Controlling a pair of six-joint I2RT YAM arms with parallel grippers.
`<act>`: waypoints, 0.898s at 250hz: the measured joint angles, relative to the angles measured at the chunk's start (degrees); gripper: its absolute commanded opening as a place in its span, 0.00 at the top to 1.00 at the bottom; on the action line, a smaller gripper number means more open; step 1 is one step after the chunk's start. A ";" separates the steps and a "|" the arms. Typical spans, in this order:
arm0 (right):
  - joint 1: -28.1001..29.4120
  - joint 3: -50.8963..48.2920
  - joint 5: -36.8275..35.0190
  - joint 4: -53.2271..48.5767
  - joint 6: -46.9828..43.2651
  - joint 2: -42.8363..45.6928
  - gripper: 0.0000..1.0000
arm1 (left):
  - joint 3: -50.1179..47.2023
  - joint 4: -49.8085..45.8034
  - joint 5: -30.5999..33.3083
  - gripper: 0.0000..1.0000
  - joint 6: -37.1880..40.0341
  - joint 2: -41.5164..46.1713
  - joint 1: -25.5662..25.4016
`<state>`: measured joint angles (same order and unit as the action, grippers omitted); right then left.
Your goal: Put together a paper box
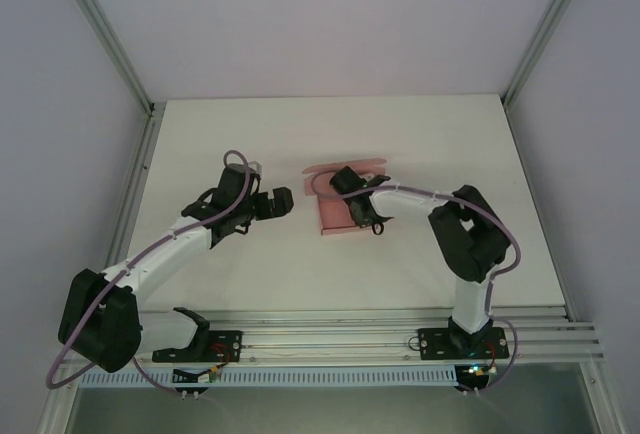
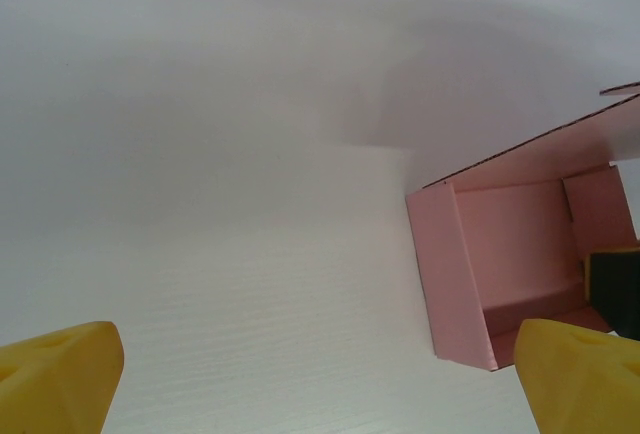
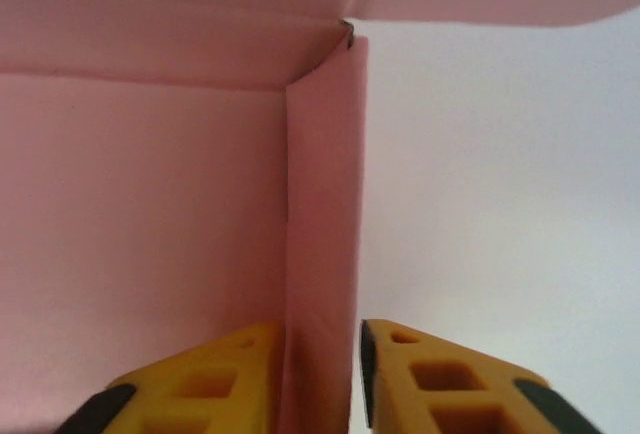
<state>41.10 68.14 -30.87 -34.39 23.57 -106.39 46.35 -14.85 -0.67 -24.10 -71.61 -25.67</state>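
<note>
The paper box [image 1: 335,218], pink card already raised into a low tray, lies near the middle of the white table [image 1: 250,144], at roughly 12 o'clock from the gap between the two arm bases.

Nearest the camera above, the left gripper [image 1: 283,202] hangs at the box's 9 o'clock, just beside it and not touching. In the left wrist view, the left gripper [image 2: 320,384] has its yellow fingertips [image 2: 55,374] spread wide over bare tabletop with nothing between them, and the paper box [image 2: 505,254] shows its open inside at 3 o'clock.

The right gripper [image 1: 365,216] reaches in from 4 o'clock and sits over the tray. Its own camera shows the right gripper [image 3: 322,359] set narrow astride one upright side wall [image 3: 322,214], one yellow finger [image 3: 205,384] inside the box and the other outside. Whether the pads press on the card cannot be told.

Farther off, at 12 o'clock, a lid flap [image 1: 345,167] stands unfolded along the box's far edge.

The work appears to be at the wall-setting stage, with closing the lid not yet done. The next move likely calls for the right arm to lift clear of the wall without dragging it outward, while the open left gripper steadies the tray.
</note>
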 measured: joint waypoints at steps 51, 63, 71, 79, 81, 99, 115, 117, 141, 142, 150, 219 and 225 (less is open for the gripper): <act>0.00 2.14 2.62 0.44 0.02 5.25 0.54 | 0.00 2.16 -3.21 0.01 2.14 -0.35 0.00; 0.00 2.86 2.86 0.83 -0.09 5.66 0.50 | 0.00 2.69 -3.87 0.00 2.78 -0.63 0.00; 0.00 3.10 3.04 1.09 -0.09 5.99 0.46 | 0.00 3.15 -4.31 0.00 3.21 -0.90 0.00; 0.00 3.13 3.13 1.27 -0.09 6.38 0.42 | 0.02 3.43 -4.52 0.01 3.85 -1.18 0.00; 0.00 3.13 3.19 1.25 -0.28 6.45 0.42 | 0.02 3.50 -4.55 0.00 4.02 -1.22 0.00; -0.24 2.99 3.74 1.36 -0.57 7.74 0.34 | 0.15 4.07 -4.85 0.00 5.60 -2.03 0.00; -0.98 2.01 5.05 2.32 -1.84 10.16 0.28 | 0.72 4.28 -5.33 0.01 7.72 -3.15 0.02; -1.05 1.88 5.22 2.40 -1.84 10.51 0.27 | 0.85 4.35 -5.49 0.00 8.02 -3.37 0.02; -4.79 -1.57 10.64 5.09 -5.22 16.70 0.15 | 2.69 4.52 -7.41 0.03 12.70 -5.88 0.00; -4.98 -1.68 10.84 5.18 -5.31 16.94 0.15 | 2.75 4.55 -7.48 0.03 12.85 -5.99 0.00; -6.93 -2.71 13.03 6.01 -6.93 18.91 0.12 | 3.65 4.55 -8.33 0.04 14.47 -7.08 0.00; -21.53 1.18 38.07 6.78 -29.68 17.57 0.10 | 10.95 4.70 -13.46 0.24 23.06 -15.91 0.00; -21.94 2.75 39.47 6.16 -31.08 15.80 0.11 | 11.91 4.42 -13.68 0.26 23.98 -16.72 0.00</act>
<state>19.16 70.89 8.60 -28.23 -7.51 -90.59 58.26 -10.44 -14.35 -0.12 -88.33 -25.67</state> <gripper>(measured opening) 0.931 0.794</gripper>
